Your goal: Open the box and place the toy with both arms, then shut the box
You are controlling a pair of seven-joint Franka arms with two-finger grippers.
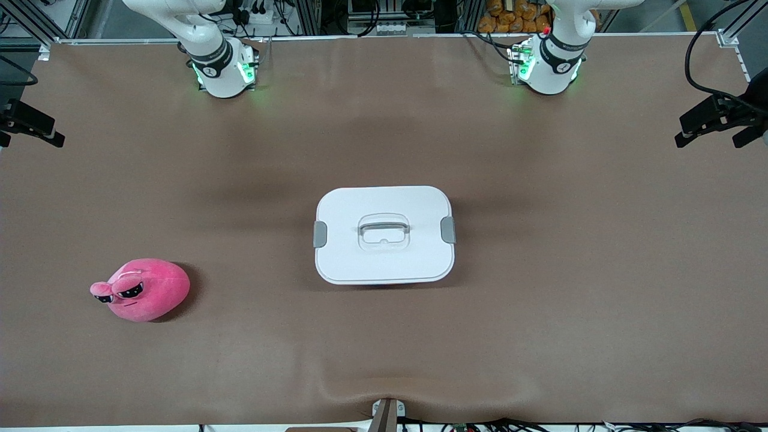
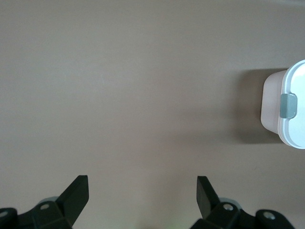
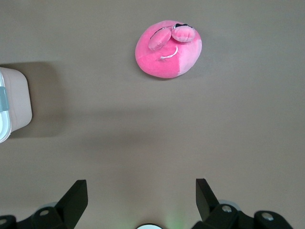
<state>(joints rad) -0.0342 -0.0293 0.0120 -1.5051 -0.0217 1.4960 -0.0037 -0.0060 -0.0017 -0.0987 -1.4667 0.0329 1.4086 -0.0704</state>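
The box (image 1: 384, 204) stands in the middle of the table, its white lid on, with a grey clip (image 1: 320, 234) at each short end and a recessed handle (image 1: 384, 231). The pink plush toy (image 1: 144, 289) lies toward the right arm's end of the table, nearer to the front camera than the box. My left gripper (image 2: 141, 183) is open and empty, high over bare table, with the box's end (image 2: 271, 107) in its view. My right gripper (image 3: 141, 186) is open and empty, high over bare table farther back than the toy (image 3: 169, 47). Both grippers show in the front view.
The arm bases (image 1: 216, 60) (image 1: 552, 60) stand along the table's back edge. My black grippers (image 1: 30, 123) (image 1: 717, 120) jut in at both ends of the table. A small bracket (image 1: 387, 414) sits at the near edge. The brown table cover (image 1: 540, 300) ripples there.
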